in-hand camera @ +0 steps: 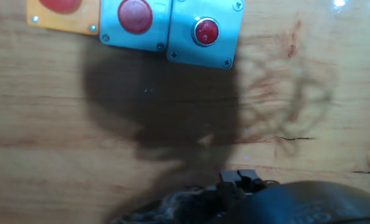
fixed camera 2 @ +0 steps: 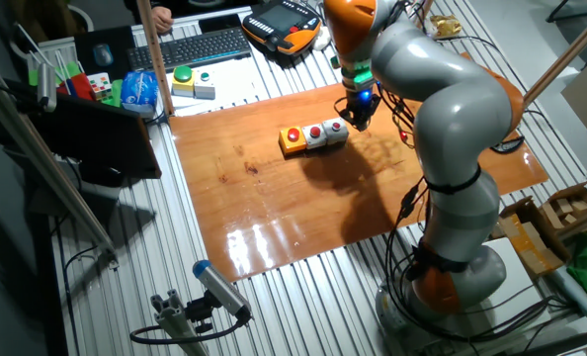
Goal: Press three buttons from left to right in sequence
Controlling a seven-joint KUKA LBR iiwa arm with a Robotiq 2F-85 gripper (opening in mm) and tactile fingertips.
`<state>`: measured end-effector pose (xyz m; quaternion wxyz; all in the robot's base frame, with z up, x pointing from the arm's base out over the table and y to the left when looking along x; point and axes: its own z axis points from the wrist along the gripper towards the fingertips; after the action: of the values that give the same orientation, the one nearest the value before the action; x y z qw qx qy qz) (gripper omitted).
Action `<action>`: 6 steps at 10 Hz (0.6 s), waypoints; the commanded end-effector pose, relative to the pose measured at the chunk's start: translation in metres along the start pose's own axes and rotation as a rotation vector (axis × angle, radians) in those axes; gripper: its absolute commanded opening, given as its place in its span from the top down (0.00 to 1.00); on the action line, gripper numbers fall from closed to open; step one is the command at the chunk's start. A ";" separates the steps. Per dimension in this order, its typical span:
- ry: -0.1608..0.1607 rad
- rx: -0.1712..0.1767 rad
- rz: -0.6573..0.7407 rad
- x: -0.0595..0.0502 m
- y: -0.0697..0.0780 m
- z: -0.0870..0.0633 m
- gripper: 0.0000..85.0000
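The three buttons sit in a joined row on the wooden board (fixed camera 2: 274, 198): an orange-yellow box (fixed camera 2: 293, 139) on the left, then two silver-grey boxes (fixed camera 2: 315, 134) (fixed camera 2: 336, 130), each with a red round button on top. My gripper (fixed camera 2: 358, 117) hangs just right of and above the rightmost box. In the hand view the orange box (in-hand camera: 63, 15), the middle box (in-hand camera: 135, 22) and the right box (in-hand camera: 205, 32) lie along the top edge. The gripper (in-hand camera: 241, 183) shows only as a dark shape at the bottom, apart from the boxes. Its fingertips are not distinguishable.
A green dome button on a yellow box (fixed camera 2: 183, 79) and a grey box with a green dot (fixed camera 2: 205, 88) stand behind the board at the left. A keyboard (fixed camera 2: 190, 47), a teach pendant (fixed camera 2: 284, 25) and a blue bag (fixed camera 2: 140, 91) lie further back.
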<state>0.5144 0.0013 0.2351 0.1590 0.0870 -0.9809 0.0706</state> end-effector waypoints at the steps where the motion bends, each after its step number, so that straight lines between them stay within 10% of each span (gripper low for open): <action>1: -0.084 -0.056 0.000 0.000 0.000 -0.001 0.99; 6: -0.248 -0.079 0.039 0.000 0.000 -0.001 0.99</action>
<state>0.5146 0.0013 0.2357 0.0609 0.0688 -0.9955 0.0236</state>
